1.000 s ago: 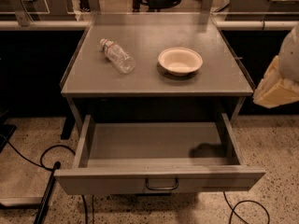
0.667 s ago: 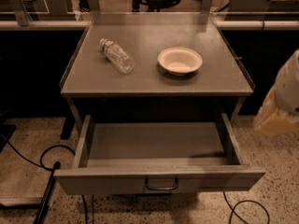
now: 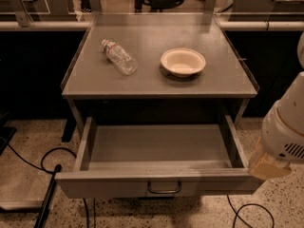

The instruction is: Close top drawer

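Note:
The top drawer is a wide shallow grey metal tray, pulled far out under the grey table top, and it is empty inside. Its flat front panel faces me and has a small dark loop handle at the middle. My white arm comes in from the right edge. My gripper shows as a tan end piece just right of the drawer's front right corner, close to the front panel's end.
A clear plastic bottle lies on its side on the table top, with a cream bowl to its right. Black cables run over the speckled floor at the left and lower right. A rail crosses behind the table.
My arm has moved down along the right side, from level with the table top to the drawer's front right corner. The drawer, bottle and bowl have not moved.

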Robot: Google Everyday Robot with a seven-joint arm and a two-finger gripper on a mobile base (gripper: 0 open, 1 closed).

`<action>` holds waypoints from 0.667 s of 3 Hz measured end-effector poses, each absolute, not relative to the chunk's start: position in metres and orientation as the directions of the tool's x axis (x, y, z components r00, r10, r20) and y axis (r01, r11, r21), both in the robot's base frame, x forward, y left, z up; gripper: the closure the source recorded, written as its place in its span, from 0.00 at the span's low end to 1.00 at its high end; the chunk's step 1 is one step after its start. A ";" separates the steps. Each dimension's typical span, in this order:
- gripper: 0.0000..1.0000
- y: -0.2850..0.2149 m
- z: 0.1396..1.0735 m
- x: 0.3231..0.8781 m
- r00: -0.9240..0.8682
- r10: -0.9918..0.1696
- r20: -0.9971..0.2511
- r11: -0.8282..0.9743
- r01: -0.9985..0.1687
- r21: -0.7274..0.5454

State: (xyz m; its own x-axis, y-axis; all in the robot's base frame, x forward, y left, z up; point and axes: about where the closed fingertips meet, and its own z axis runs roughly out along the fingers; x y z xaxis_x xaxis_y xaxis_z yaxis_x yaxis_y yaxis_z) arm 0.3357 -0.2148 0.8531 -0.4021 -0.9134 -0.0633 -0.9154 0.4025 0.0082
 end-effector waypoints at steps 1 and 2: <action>1.00 -0.214 0.852 0.336 -0.401 -0.913 -0.070 0.402 -0.916 0.005; 1.00 -0.207 0.812 0.321 -0.423 -0.904 -0.055 0.420 -0.905 0.065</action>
